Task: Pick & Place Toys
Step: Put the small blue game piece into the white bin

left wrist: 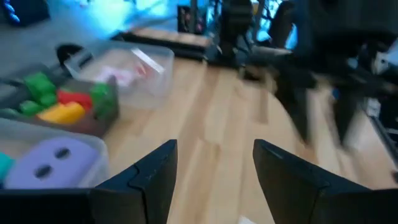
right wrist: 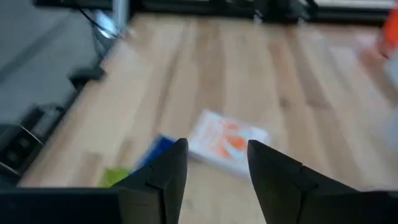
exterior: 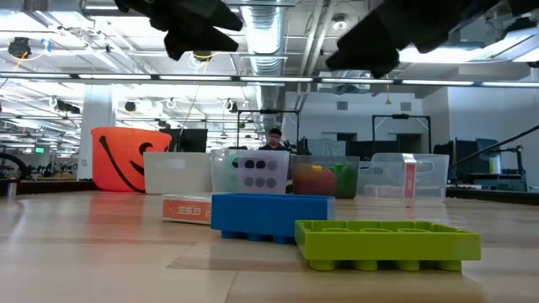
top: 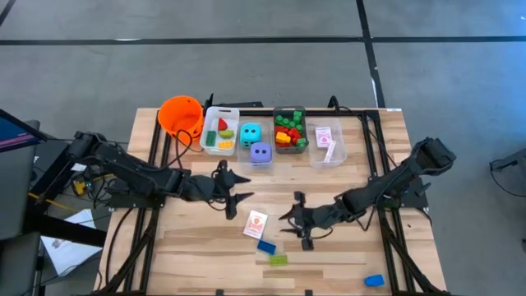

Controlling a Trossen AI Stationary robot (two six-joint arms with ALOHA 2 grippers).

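Observation:
A red-backed card pack (top: 256, 224) lies flat on the table, with a blue brick (top: 266, 246) and a green brick (top: 279, 260) just nearer the front edge. A second blue brick (top: 374, 280) lies at the front right. My left gripper (top: 249, 187) hangs open above the table, left of centre, pointing toward the right. My right gripper (top: 289, 218) hangs open just right of the card pack (right wrist: 227, 140), pointing at it. In both wrist views, the left gripper (left wrist: 214, 168) and the right gripper (right wrist: 217, 165) have nothing between their fingers.
Along the far edge stand an orange bucket (top: 181, 115), a clear bin (top: 219, 131) with a red wedge and bricks, a bin with a teal die (top: 250, 132) and a purple die (top: 260, 153), a bin of bricks (top: 289, 130) and a bin with cards (top: 327, 140).

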